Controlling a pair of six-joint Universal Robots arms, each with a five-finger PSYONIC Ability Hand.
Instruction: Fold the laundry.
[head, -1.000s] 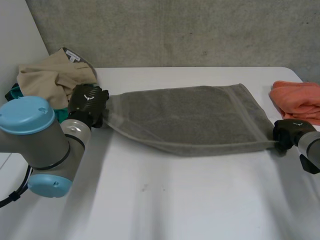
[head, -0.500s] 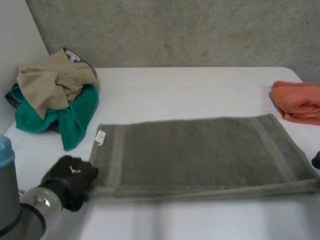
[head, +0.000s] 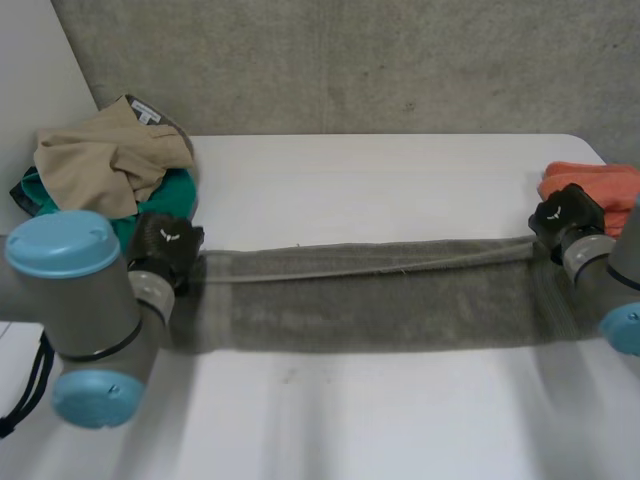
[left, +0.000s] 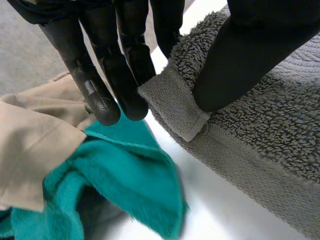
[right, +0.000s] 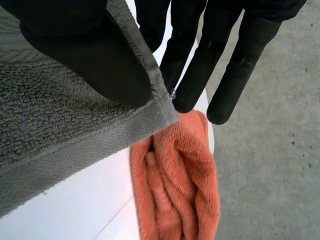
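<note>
Both hands have carried the long edge of the grey towel (head: 380, 300) from the near side of the table (head: 380, 170) back toward its middle, so the towel shows narrower. Left hand (head: 166, 247) pinches one corner between thumb and straight fingers; right hand (head: 563, 213) pinches the opposite corner likewise. Towel lies stretched across the table's middle, the raised edge pulled tight, probably so the fold lands straight. Tan-and-green pile (head: 105, 165) sits at the table's far left, orange cloth (head: 610, 185) at its right edge.

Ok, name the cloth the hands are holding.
The grey towel, pinched at its ends by the left hand and right hand; the orange cloth, green cloth and beige cloth lie aside.
</note>
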